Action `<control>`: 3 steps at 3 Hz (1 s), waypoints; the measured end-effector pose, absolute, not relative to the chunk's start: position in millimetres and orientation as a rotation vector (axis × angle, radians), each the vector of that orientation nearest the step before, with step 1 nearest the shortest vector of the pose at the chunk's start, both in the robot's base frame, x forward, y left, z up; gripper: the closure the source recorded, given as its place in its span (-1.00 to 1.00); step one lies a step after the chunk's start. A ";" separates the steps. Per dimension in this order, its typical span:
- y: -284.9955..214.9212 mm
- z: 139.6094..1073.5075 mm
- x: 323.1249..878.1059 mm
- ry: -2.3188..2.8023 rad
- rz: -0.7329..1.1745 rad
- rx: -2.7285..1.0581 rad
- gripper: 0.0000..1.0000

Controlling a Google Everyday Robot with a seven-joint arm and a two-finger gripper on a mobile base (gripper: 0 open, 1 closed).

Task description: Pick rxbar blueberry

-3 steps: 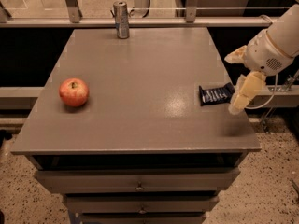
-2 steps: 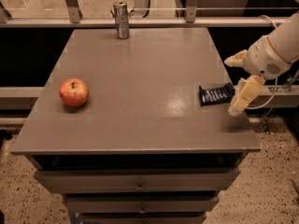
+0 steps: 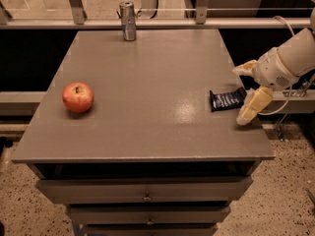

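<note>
The arm reached in over the counter's (image 3: 147,127) right edge, the gripper (image 3: 239,95) with jaws spread at the rxbar blueberry's (image 3: 225,100) outer end.

End effector (image 3: 238,96) edged down-left, closer to right end of rxbar blueberry (image 3: 225,99).

Hand (image 3: 247,88) at right edge of counter (image 3: 147,136), fingers spread wide, one on each side of right end of rxbar blueberry (image 3: 226,99). Bar lies flat near that edge; bare surface to its left, front and back gives free passage. Apple (image 3: 78,97) well apart on left side, out of the way. Metal can (image 3: 128,20) upright at far edge, also well apart. Rail (image 3: 162,24) runs behind counter, blocks low approach from back. Middle of counter wide open.
</note>
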State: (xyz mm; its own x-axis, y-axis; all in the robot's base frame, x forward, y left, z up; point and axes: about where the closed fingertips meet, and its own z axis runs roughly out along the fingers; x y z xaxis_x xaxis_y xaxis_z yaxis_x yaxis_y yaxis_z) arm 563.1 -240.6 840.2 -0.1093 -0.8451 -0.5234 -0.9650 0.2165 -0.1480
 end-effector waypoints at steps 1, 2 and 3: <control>-241.8 828.5 574.5 2.044 0.298 -1.647 -0.50; -241.6 827.5 581.9 2.084 0.293 -1.627 -0.02; -241.5 830.5 582.8 2.089 0.293 -1.624 0.43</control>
State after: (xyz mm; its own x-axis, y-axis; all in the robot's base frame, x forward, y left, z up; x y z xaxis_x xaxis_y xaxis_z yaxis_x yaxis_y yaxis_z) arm 582.8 -241.5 830.5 -0.1846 -0.8526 -0.4888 -0.9543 0.2745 -0.1184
